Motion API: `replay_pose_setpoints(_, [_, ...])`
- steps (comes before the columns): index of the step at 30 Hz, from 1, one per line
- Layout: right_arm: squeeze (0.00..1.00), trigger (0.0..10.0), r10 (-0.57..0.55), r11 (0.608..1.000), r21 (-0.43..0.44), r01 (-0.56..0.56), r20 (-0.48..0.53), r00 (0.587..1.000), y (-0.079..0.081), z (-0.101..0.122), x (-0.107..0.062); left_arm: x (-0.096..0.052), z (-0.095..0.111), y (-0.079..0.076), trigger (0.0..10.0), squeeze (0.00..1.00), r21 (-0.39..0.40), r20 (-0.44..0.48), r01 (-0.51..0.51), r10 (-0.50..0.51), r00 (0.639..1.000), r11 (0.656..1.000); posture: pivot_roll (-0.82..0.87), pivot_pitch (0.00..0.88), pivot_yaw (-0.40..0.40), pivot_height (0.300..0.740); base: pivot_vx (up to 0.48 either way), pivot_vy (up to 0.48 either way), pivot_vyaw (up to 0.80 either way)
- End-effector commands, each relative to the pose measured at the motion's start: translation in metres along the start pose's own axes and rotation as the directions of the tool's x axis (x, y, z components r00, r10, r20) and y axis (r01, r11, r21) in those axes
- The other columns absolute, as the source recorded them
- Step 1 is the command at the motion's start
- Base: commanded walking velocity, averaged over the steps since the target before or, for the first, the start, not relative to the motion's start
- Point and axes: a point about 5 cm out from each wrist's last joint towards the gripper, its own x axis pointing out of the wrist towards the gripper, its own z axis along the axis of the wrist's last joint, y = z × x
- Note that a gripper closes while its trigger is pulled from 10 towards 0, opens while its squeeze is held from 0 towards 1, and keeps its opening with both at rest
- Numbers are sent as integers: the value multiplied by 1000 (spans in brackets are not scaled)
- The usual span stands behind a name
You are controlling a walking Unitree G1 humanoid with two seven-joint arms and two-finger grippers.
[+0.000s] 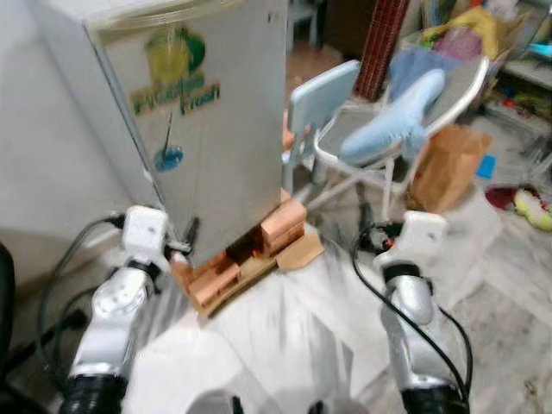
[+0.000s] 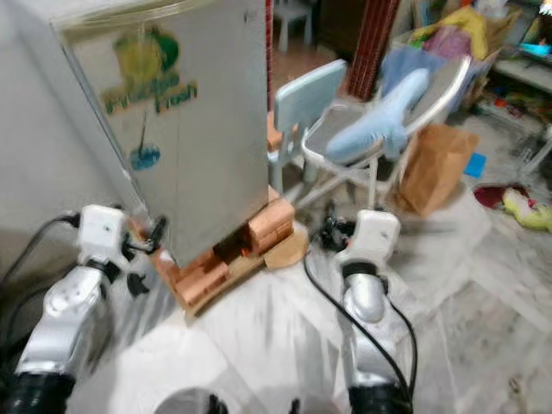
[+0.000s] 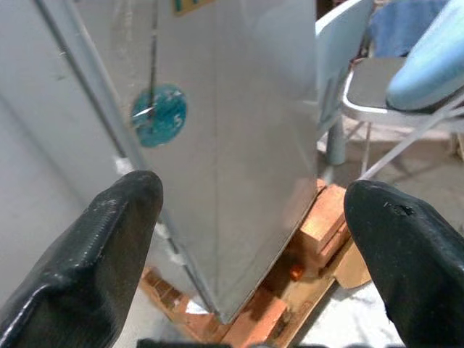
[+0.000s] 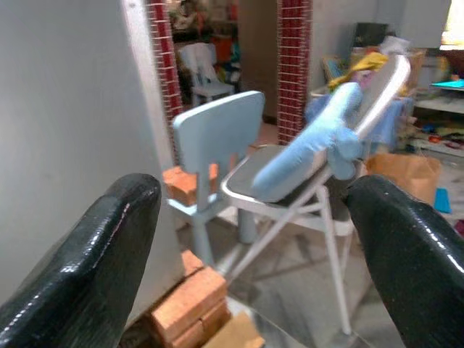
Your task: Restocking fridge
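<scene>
Closed fridge (image 1: 198, 121) is sitting on bricks (image 1: 283, 226), interior hidden; left claw (image 3: 250, 254) and right claw (image 4: 254, 246) are released and pointing roughly level, holding nothing; views blurred.

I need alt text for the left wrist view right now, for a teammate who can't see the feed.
The left gripper is open, its two black fingers spread wide and aimed at the lower corner of a closed silver fridge with a round teal sticker. The fridge stands on orange bricks; beside it is a pale blue chair and a folding chair.

one fridge (image 1: 203, 112), two chairs (image 1: 362, 129), perhaps one paper bag (image 1: 447, 166).
</scene>
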Motion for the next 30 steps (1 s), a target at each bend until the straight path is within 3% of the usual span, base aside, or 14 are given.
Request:
replay_pose_setpoints(1, [0,10000,-7,1000,-15,8,17,1000,-7,5,7,6,8,-6,10000,0,12,34,20,-21,999,1000,9,6,21,740,0,480,0])
replay_pose_setpoints(9, [0,10000,-1,999,-54,2,21,1000,-5,10,19,2,7,-11,10000,0,22,50,45,-46,998,999,29,24,5,740,0,463,0])
replay_pose_setpoints(16, [0,10000,74,996,-51,-74,-4,997,5,8,18,5,9,-14,10000,0,2,66,56,-56,996,998,12,25,-5,740,0,449,0])
replay_pose_setpoints(24, [0,10000,100,993,-58,-101,-25,995,4,5,13,3,4,-19,10000,0,2,69,79,-79,995,997,9,25,-15,740,0,433,0])
replay_pose_setpoints(30, [0,10000,112,989,-93,-113,-25,993,0,7,19,0,2,-27,10000,0,-4,76,93,-92,993,996,7,15,-37,740,413,64,0])
